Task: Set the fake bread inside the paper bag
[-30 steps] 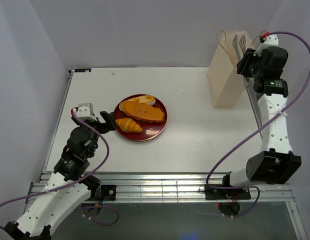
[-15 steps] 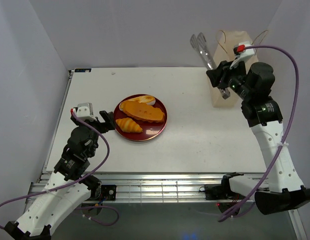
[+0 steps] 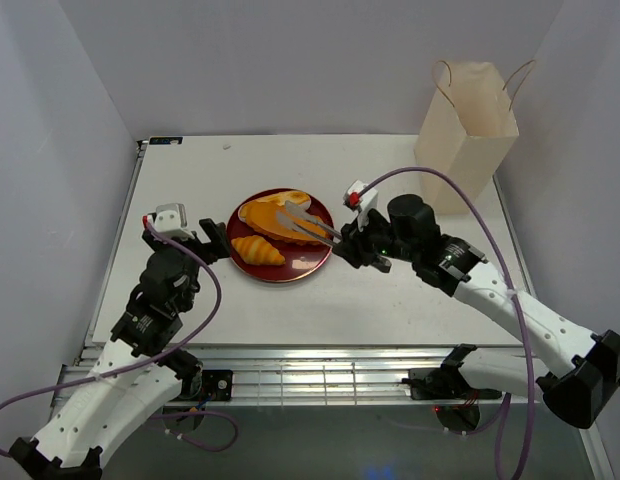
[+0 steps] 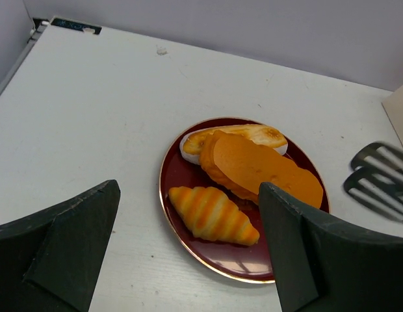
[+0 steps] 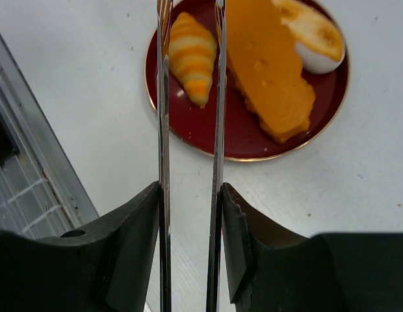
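Fake bread point(image 3: 268, 222) is gathered on the dark red plate point(image 4: 250, 259) at the middle-left of the surface point(image 3: 190, 180): a striped croissant point(image 4: 213, 214) at the near side, a long orange loaf point(image 4: 260, 166) laid across the middle, and a pale-bottomed slice point(image 4: 244, 133) partly covered behind it. The paper bag point(image 3: 468, 140) is stood upright at the far right, well apart from the plate, its mouth turned upward so that pieces can be dropped in from above; what lies inside cannot be told.

Slim metal tongs point(image 3: 312, 226) are pinched in the right hand point(image 3: 365, 243), its fingers pressed against the outer sides of the two arms. The blades are set a little apart and pointed over the plate's right part, above the loaf. The tool is judged to be held this way so that a glossy, slippery piece can be straddled and squeezed. The left hand point(image 3: 212, 242) is spread wide high above the table, short of the plate, with nothing between its fingers.

As for obstacles, the loaf is leaned on the slice behind it, so one may be dragged along with the other, and the light bag could be tipped by a careless drop
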### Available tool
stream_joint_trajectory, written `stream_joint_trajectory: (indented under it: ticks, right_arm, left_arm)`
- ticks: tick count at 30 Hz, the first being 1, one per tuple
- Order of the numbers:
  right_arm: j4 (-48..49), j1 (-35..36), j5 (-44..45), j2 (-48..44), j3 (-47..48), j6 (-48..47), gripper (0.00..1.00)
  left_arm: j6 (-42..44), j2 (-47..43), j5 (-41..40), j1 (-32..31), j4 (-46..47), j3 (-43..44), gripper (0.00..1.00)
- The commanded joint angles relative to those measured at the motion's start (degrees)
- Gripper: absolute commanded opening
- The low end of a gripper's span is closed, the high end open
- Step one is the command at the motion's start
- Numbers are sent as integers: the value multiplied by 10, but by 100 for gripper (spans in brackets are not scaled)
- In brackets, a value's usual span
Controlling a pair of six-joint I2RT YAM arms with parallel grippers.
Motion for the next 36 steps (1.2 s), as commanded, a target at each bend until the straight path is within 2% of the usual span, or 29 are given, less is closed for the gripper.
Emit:
stream_joint_trajectory:
  ticks: [1, 5, 6, 9, 13, 22, 28, 36]
  right_arm:
    - [59, 30, 13, 28, -22, -19, 46]
    - [57, 57, 20, 83, -22, -34, 46]
    - [57, 63, 23, 94, -22, -37, 46]
    - [57, 69, 30, 129, -22, -46, 45]
    - [57, 69, 41, 160, -28, -54, 45]
    - [20, 69, 63, 208, 4, -77, 45]
    - [19, 69, 67, 222, 16, -73, 46]
    - [22, 69, 26, 249, 28, -63, 48]
  left_arm:
    - [-58, 16, -10, -3, -36, 33, 98]
    - [-205, 72, -26, -3, -145, 113, 98]
    - [-264, 80, -29, -3, -166, 128, 98]
    - [-350, 108, -31, -3, -250, 193, 98]
    - [-410, 117, -28, -3, -324, 264, 98]
    - [-408, 94, -29, -3, -338, 320, 98]
    - [-391, 91, -33, -3, -333, 304, 98]
    - [-378, 73, -53, -3, -332, 298, 98]
